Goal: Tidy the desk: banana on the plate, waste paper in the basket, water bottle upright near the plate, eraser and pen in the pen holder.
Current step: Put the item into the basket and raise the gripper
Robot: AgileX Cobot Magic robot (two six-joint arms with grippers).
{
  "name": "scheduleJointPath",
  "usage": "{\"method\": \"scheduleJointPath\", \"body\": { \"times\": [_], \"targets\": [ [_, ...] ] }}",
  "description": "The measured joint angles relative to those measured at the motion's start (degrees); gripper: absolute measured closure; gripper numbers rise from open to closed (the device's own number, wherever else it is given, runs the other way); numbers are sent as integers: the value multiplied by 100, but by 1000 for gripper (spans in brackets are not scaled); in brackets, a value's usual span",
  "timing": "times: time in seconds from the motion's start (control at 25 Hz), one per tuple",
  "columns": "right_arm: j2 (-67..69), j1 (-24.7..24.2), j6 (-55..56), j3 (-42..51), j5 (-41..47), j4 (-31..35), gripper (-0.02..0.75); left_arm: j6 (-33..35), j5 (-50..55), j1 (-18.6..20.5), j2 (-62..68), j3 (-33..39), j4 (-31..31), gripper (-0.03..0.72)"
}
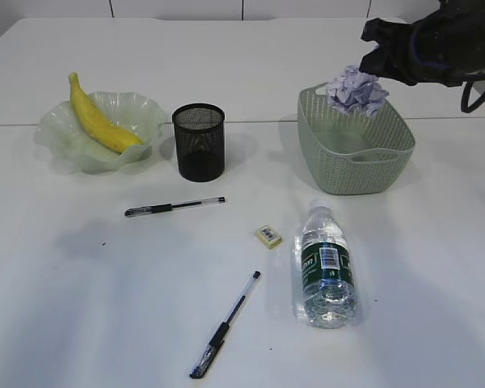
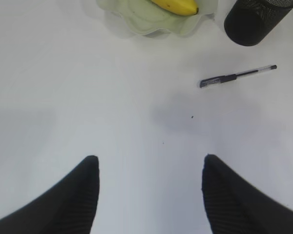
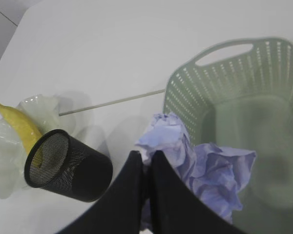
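Here the right gripper [image 3: 145,158] has its fingers pressed together on a crumpled ball of lilac paper [image 1: 356,90], holding it above the back rim of the green basket [image 1: 357,172], partly over the basket's open inside. The left gripper [image 2: 151,168] hangs over bare table [image 1: 81,323] with its fingers spread apart and nothing between them. To the left of the basket stands the black mesh pen holder [image 1: 199,142], upright, and further left of that the banana [image 1: 97,120] lies on the pale green wavy plate [image 1: 56,133]. In front of the basket the water bottle [image 1: 326,267] lies on its side, cap pointing towards the basket. Just left of the bottle is the small eraser [image 1: 267,236]. One pen [image 1: 175,207] lies in front of the pen holder, and a second pen [image 1: 225,325] lies nearer the front edge, left of the bottle.
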Motion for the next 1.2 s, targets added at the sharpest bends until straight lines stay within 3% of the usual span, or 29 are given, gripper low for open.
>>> {"method": "scheduleJointPath", "body": {
  "times": [0.24, 0.64, 0.76, 1.0, 1.2],
  "targets": [
    [660, 0, -411, -511, -167, -117, 734, 0, 0, 0, 0, 0, 0, 223],
    [805, 0, -463, -539, -472, -1396, 721, 0, 0, 0, 0, 0, 0, 233],
    [805, 0, -473, -539, -476, -1441, 653, 0, 0, 0, 0, 0, 0, 234],
    [805, 0, -473, -548, -486, -1441, 374, 0, 0, 0, 0, 0, -31, 234],
    [763, 0, -473, -548, -397, -1441, 328, 0, 0, 0, 0, 0, -44, 234]
  ]
}}
